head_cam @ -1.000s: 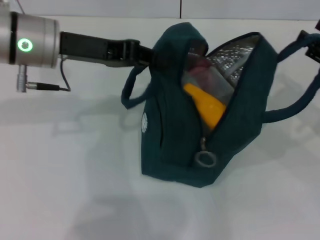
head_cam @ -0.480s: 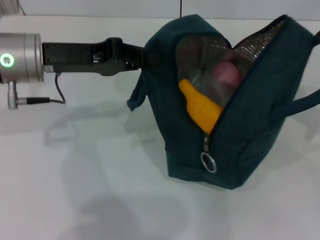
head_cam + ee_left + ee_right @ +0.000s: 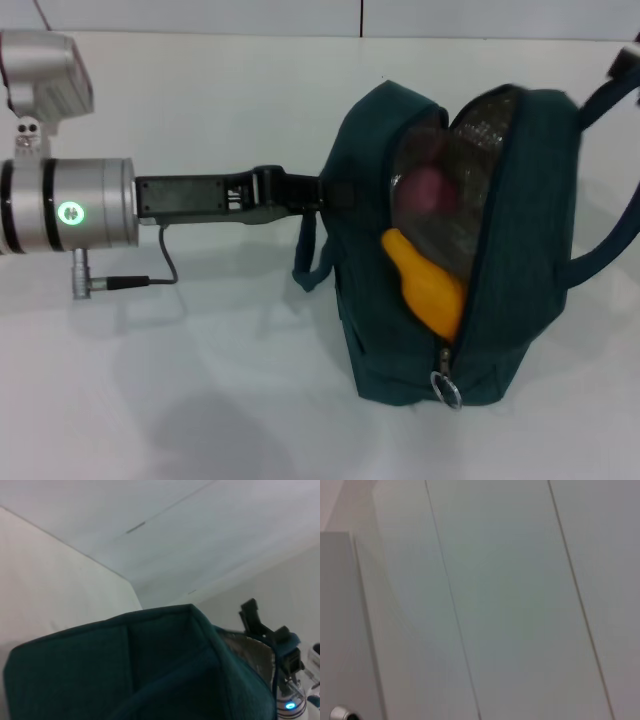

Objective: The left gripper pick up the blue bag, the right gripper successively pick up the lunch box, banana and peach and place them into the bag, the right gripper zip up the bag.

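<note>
The blue bag (image 3: pixel 510 290) stands upright on the white table, its mouth open towards me and the foil lining showing. Inside it are the banana (image 3: pixel 430 290), the peach (image 3: pixel 425 187) above it, and a faint clear wall of the lunch box (image 3: pixel 445 232) between them. The zipper's ring pull (image 3: pixel 447 390) hangs at the bottom of the opening. My left gripper (image 3: pixel 328 194) reaches in from the left and is shut on the bag's left side. My right gripper (image 3: pixel 627 60) shows only at the top right edge, where the bag's right handle (image 3: pixel 605 100) rises to it.
The bag's left handle (image 3: pixel 310 262) hangs loose under my left gripper. My left wrist (image 3: pixel 70 212) and its cable lie over the table at the left. The left wrist view shows the bag's outer fabric (image 3: pixel 125 670) close up and the right gripper (image 3: pixel 272 637) beyond it.
The bag has shifted to the right and towards me and stands more upright. My left arm has come down and to the right with it. The opening looks narrower.
</note>
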Robot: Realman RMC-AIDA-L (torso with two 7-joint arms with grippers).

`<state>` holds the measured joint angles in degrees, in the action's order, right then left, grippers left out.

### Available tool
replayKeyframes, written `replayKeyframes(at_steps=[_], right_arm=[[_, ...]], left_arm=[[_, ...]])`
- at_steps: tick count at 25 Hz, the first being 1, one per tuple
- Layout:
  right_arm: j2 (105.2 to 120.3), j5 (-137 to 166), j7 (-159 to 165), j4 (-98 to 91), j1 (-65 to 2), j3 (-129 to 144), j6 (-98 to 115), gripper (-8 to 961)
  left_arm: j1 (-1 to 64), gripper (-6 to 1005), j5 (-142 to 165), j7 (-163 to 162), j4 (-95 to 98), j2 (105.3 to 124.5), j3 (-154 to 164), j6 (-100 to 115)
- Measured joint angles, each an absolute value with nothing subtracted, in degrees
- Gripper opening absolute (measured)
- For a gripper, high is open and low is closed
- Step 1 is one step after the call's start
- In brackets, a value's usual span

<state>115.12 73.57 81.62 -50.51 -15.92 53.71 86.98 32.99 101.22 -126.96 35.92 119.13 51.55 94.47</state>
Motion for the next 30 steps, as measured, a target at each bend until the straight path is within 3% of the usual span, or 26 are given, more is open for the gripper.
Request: replayKeyframes(at_steps=[9,30], right_arm=[[115.34,87.08,89.04,-49.49,-19.92,54.24,82.91,691],[114.93,83.93,85.88,-50.03,-16.91,43.91,104.32,690]], left_arm=[[32.98,61,101.27,-123.73,34.91,119.14,51.25,92.40],[31.66,62,101.47,-121.91,34.61,119.05,51.42,89.56]])
